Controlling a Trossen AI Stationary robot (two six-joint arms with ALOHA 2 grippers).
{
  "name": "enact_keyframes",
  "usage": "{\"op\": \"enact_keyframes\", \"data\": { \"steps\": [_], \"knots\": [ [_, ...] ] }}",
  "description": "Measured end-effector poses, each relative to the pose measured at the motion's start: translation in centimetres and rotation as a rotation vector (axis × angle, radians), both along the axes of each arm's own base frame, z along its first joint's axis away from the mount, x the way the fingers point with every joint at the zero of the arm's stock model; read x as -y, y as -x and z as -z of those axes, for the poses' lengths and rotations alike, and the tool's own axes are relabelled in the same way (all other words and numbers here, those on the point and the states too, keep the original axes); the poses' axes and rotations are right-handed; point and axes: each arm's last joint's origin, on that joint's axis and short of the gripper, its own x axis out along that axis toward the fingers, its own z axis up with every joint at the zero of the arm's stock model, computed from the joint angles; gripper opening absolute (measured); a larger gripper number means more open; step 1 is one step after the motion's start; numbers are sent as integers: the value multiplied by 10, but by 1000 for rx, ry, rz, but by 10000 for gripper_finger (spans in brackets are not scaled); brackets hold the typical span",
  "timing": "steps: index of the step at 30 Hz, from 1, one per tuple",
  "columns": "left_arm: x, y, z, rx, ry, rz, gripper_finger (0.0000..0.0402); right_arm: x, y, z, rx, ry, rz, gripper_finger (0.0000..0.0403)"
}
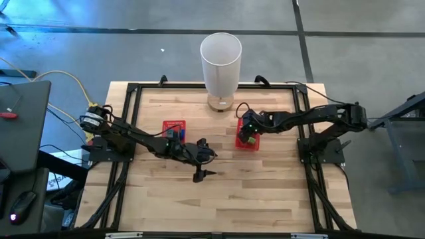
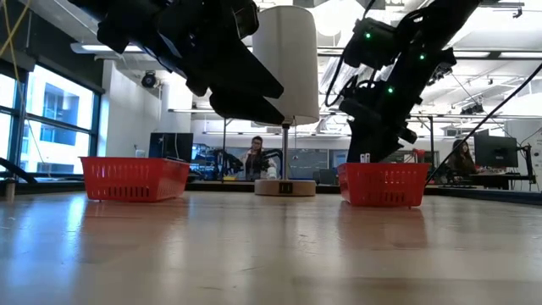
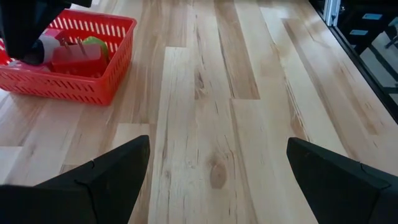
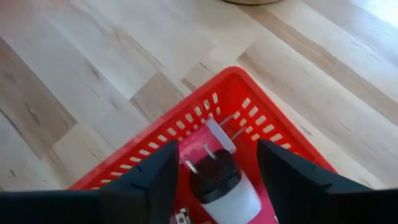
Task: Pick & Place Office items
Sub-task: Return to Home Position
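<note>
1. Reporting tool state first: my right gripper (image 4: 217,147) hangs low over the right red basket (image 4: 205,87), its fingers spread and pinching nothing.
2. The white charger adapter (image 4: 227,190) lies inside that basket, directly between my fingers. Its black plug face and prongs are turned toward my wrist camera, and a narrow gap shows on each side.
3. My left gripper (image 3: 217,144) hovers over bare table (image 1: 265,192), fingers wide apart and empty. In the high view it sits at 5 o'clock from the left red basket (image 1: 174,127).
4. Layout from the table's centre, high view: left red basket at 10 o'clock, right red basket at 2 o'clock, white cylinder (image 1: 220,53) at 12 o'clock.
5. Every one of the office items (image 3: 74,59) that I can make out lies inside a basket.
6. Judgement: the sorting looks finished, and the step in hand is withdrawal of both arms to rest.
7. Next move, as I judge it: raise the right gripper straight up, fingers kept apart so the prongs are not snagged. Once above the rim, swing toward 3 o'clock. The left arm has open wood around it and can draw back toward 9 o'clock.
</note>
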Motion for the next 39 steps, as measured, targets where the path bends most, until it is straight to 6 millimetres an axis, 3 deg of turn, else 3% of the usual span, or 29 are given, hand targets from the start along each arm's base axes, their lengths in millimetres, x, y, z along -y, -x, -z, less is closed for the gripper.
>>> {"op": "enact_keyframes", "data": {
  "steps": [8, 15, 19, 23, 28, 39],
  "knots": [
    [2, 0, 0, -6, 57, -23, 370, -1, 2, -14, 64, 24, -19, 206],
    [2, 0, 0, -1, 51, -22, 370, -7, 8, -43, 143, 41, -36, 198],
    [1, 2, -3, 3, 17, -45, 365, -17, 16, -60, 189, 65, -90, 159],
    [-2, 14, -17, -25, 24, -63, 342, -29, 27, -74, 208, 83, -147, 95],
    [-10, 42, -45, -63, -3, -137, 271, -40, 47, -80, 133, 138, -147, 11],
    [-20, 104, -83, -139, -17, -172, 20, -56, 87, -99, 117, 145, -201, 3]
  ]
}}
